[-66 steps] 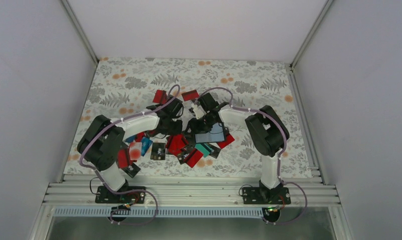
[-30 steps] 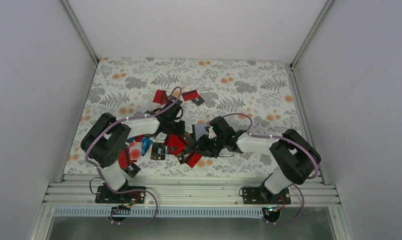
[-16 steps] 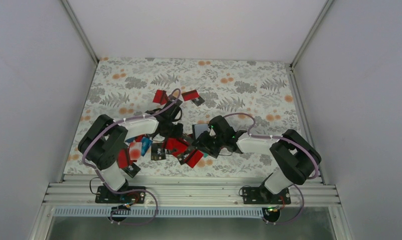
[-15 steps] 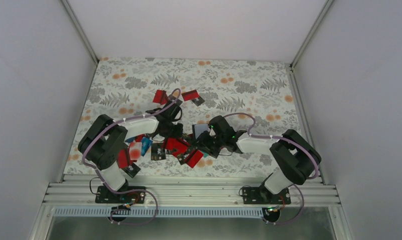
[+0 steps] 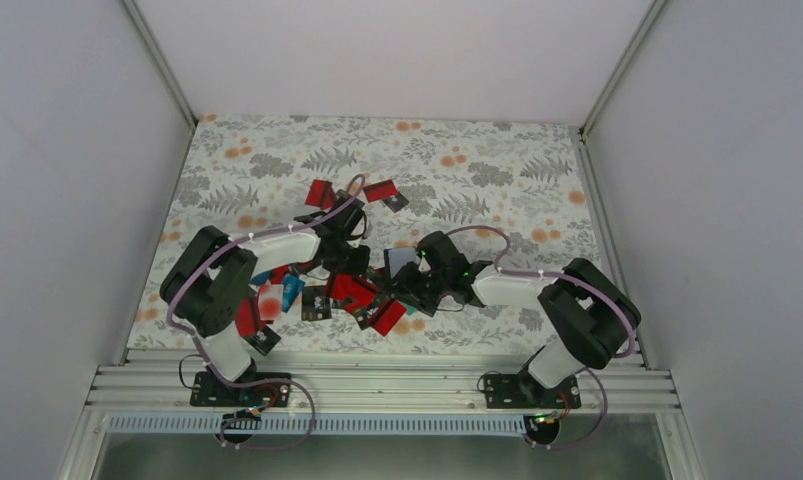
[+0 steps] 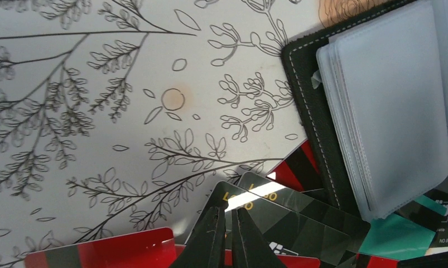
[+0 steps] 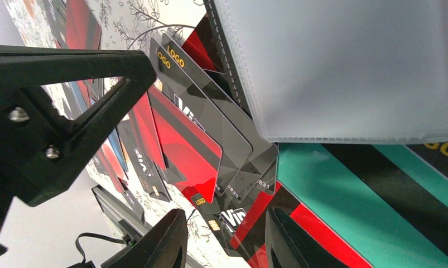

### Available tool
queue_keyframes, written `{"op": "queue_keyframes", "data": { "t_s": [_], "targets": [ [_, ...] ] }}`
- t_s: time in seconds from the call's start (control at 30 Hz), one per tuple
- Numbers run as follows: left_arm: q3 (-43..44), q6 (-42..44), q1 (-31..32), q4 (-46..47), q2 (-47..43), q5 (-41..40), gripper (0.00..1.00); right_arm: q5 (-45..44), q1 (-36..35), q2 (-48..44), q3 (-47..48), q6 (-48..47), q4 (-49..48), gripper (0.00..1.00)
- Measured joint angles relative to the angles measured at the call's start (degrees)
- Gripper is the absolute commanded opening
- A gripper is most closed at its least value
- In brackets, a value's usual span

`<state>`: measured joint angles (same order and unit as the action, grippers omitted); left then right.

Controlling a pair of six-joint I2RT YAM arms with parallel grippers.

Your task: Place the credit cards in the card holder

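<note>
Shortly before this moment, the right arm was drawn back from the middle of the table toward its near edge, with the elbow swung out to the right. Over the last half second almost no further movement was noted on either side, apart from a slight shift of the left gripper (image 6: pixel 225 216) toward the card holder (image 6: pixel 309 111). The card holder was found lying open on the patterned tablecloth (image 6: pixel 99 100), with its clear sleeves (image 6: pixel 389 106) facing upward and, as far as could be seen, unfilled. The credit cards (image 5: pixel 355 292) were scattered and overlapping just beside it, so the task was judged to be at an early stage, with an insertion being prepared rather than completed. The left arm was reached forward and bent inward over the pile. Its jaws were pressed together, with the tips set at the edge of a black card (image 6: pixel 277 226); whether that card was actually pinched could not be determined. The right arm was folded low with its forearm pointed left. The right gripper (image 7: pixel 226 223) was held over a red card (image 7: pixel 182 148) and a teal card (image 7: pixel 355 190) just below the sleeves. Its jaws were parted to a moderate gap, and nothing was gripped between them.
</note>
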<state>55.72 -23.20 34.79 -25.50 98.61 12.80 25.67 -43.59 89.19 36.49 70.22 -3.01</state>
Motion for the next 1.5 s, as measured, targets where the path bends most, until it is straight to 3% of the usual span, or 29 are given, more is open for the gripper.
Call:
{"op": "queue_keyframes", "data": {
  "t_s": [0.67, 1.17, 1.5],
  "targets": [
    [0.0, 0.7, 0.0, 4.9, 3.2, 2.5, 0.07, 0.7, 0.5, 4.8, 0.3, 0.3, -3.5, 0.35],
    [-1.3, 0.7, 0.0, 7.1, 2.7, 2.5, 0.07, 0.6, 3.0, 5.1, 0.3, 0.7, -4.3, 0.25],
    [-1.6, 0.7, 0.0, 7.7, 2.6, 2.5, 0.06, 0.7, 3.7, 5.4, 0.3, 0.2, -4.5, 0.13]
  ]
}}
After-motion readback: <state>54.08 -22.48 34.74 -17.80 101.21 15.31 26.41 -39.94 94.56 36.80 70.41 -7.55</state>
